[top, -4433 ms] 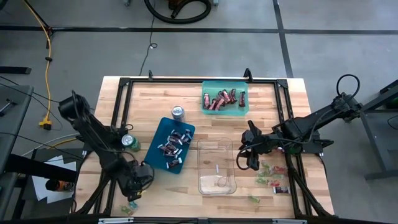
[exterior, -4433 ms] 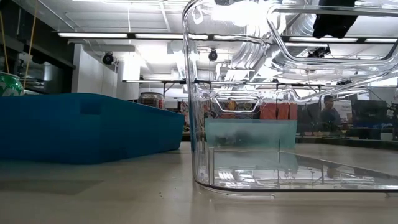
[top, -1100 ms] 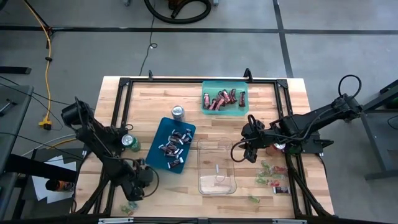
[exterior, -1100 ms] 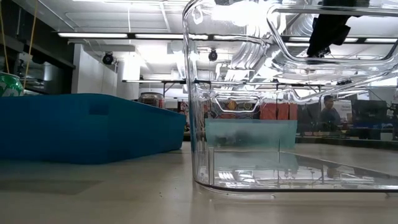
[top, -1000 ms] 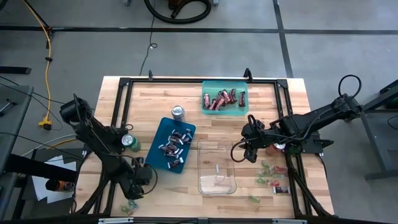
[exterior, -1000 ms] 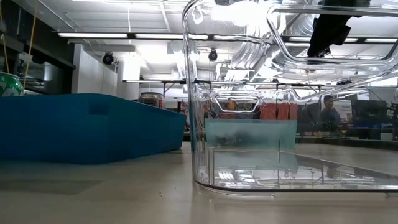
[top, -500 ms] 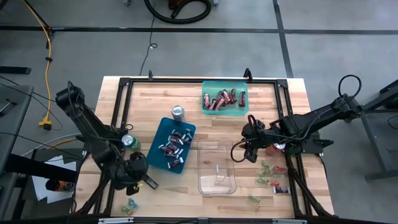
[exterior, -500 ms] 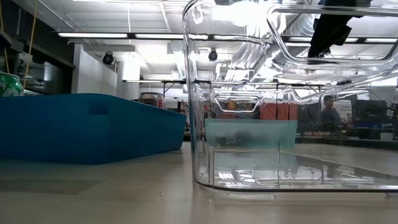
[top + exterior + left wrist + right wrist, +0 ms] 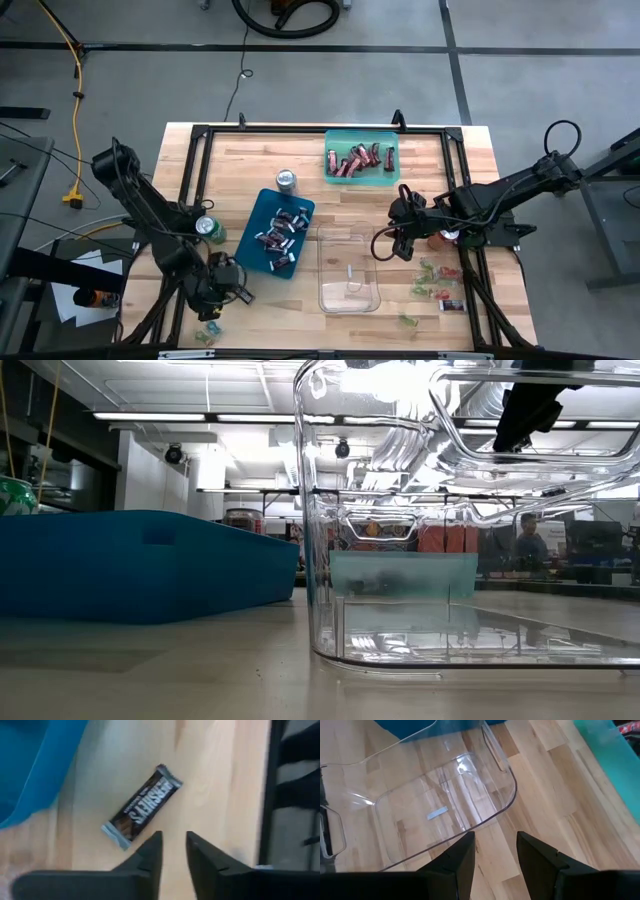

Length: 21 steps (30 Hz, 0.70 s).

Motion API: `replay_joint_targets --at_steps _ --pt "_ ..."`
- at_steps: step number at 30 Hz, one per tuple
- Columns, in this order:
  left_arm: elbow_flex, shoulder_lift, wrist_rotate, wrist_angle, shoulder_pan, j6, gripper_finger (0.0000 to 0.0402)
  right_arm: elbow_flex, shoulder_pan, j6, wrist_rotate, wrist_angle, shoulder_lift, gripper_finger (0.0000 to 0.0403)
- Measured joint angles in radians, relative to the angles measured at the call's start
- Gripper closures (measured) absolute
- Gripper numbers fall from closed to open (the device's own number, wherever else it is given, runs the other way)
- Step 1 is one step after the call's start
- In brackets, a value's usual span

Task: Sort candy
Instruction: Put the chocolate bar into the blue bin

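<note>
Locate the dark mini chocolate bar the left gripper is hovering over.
The dark mini bar lies on bare wood just past the left gripper, beside the blue tray, at the table's front left.

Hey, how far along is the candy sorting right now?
Partly done. Red bars fill the green tray and dark mini bars the blue tray. The left gripper, slightly open, holds nothing; a dark mini bar lies on the table just ahead of it. The clear bin looks nearly empty, with loose green-wrapped pieces unsorted nearby.

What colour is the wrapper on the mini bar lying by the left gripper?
Dark brown with pale lettering and silver ends; the mini bar shows best in the left wrist view.
</note>
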Motion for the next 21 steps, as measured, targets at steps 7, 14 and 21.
replay_joint_targets --at_steps 7,14,21 --pt "0.000 0.132 -0.075 -0.008 0.012 0.292 0.0217 0.000 0.000 -0.008 0.007 0.001 0.000 0.0265" --pt "0.007 0.278 -0.010 0.005 0.023 0.459 0.0178 0.000 0.000 0.014 0.006 0.000 0.000 0.0265" --pt "0.013 0.312 -0.017 0.012 0.024 0.443 0.0273 0.000 0.000 0.022 0.006 0.001 0.000 0.0265"
